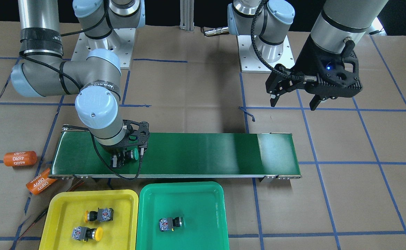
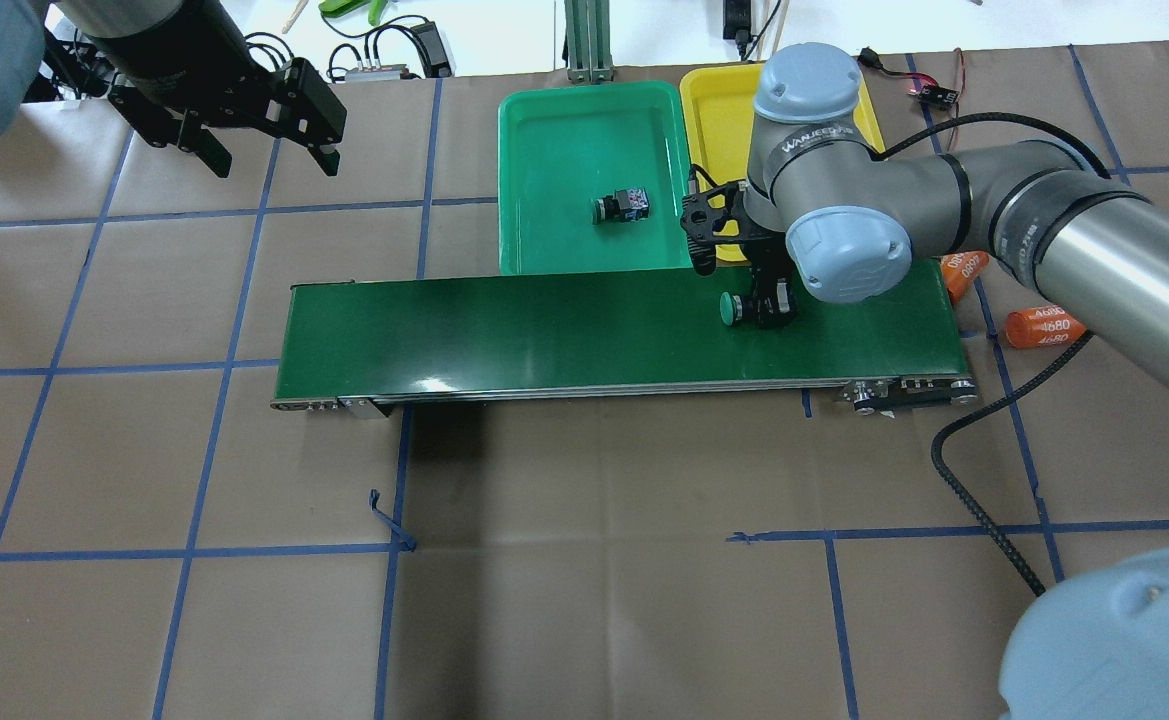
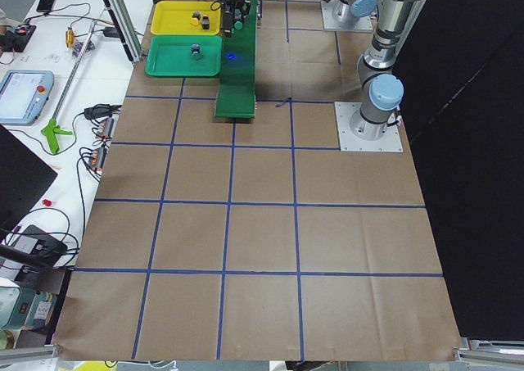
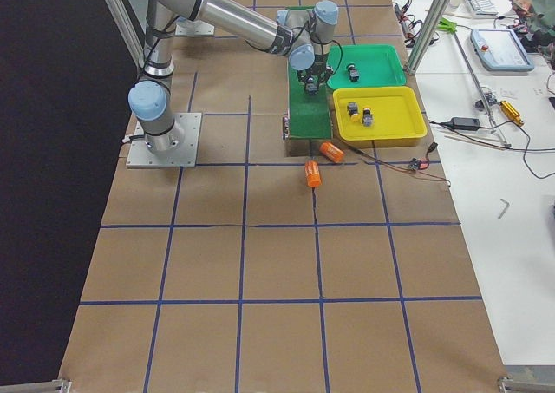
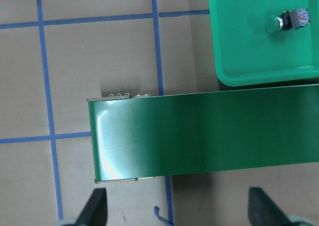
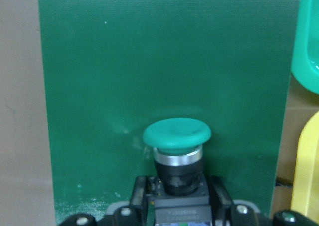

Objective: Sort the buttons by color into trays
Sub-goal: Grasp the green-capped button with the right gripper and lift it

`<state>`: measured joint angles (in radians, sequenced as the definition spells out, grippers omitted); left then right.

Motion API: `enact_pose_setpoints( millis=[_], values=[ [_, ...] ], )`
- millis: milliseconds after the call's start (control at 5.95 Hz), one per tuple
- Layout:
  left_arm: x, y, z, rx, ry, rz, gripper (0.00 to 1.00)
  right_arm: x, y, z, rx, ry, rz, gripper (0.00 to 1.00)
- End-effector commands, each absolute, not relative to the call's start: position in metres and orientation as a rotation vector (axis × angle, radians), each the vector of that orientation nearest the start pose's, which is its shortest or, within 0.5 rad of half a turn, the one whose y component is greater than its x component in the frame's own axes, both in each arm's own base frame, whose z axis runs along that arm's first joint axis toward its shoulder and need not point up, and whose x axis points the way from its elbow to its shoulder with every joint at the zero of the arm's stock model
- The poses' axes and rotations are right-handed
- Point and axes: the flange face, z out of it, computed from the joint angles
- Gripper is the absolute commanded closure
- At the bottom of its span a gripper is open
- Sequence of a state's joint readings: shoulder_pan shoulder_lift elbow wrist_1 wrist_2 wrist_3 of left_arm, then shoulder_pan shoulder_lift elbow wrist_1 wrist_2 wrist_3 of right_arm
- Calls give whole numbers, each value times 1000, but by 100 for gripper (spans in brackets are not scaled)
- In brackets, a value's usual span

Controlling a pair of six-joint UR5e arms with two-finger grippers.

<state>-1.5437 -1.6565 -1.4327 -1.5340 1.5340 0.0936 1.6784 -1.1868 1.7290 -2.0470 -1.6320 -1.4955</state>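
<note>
gripping green button point(image 6: 177, 134) by base with right pincer point(image 6: 177, 208), low on belt point(image 1: 206, 152), likely for carry to green tray point(image 1: 196, 201). holding left pincer point(image 1: 295, 103) spread, parked aside.

Button point(image 6: 177, 134) green-capped, belt point(image 1: 206, 152) dark green, tray point(image 1: 119, 203) yellow.

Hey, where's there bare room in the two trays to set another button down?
Green tray: bare across the half away from the conveyor belt; its one green button lies nearer the belt. Yellow tray: outer half bare too; two yellow buttons crowd the belt side.
</note>
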Motion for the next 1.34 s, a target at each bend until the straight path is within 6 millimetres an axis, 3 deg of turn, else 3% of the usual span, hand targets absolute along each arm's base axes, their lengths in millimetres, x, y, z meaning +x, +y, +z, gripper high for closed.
enact_pose_setpoints(
  millis=[0, 168, 336, 672, 1176],
  values=[
    [-122, -540, 516, 107, 3168, -144, 1, 163, -579, 252, -2257, 2213, 159, 92],
    [-122, -540, 516, 107, 3168, -144, 1, 148, -578, 277, -2262, 2249, 132, 91],
    [-122, -540, 516, 107, 3168, -144, 1, 148, -575, 314, -2273, 2262, 106, 91],
    [-122, -540, 516, 107, 3168, -144, 1, 157, -612, 357, -2262, 2312, -45, 90],
    [-120, -540, 517, 105, 3167, -147, 1, 194, -720, 330, -2229, 2278, -207, 89]
  ],
)
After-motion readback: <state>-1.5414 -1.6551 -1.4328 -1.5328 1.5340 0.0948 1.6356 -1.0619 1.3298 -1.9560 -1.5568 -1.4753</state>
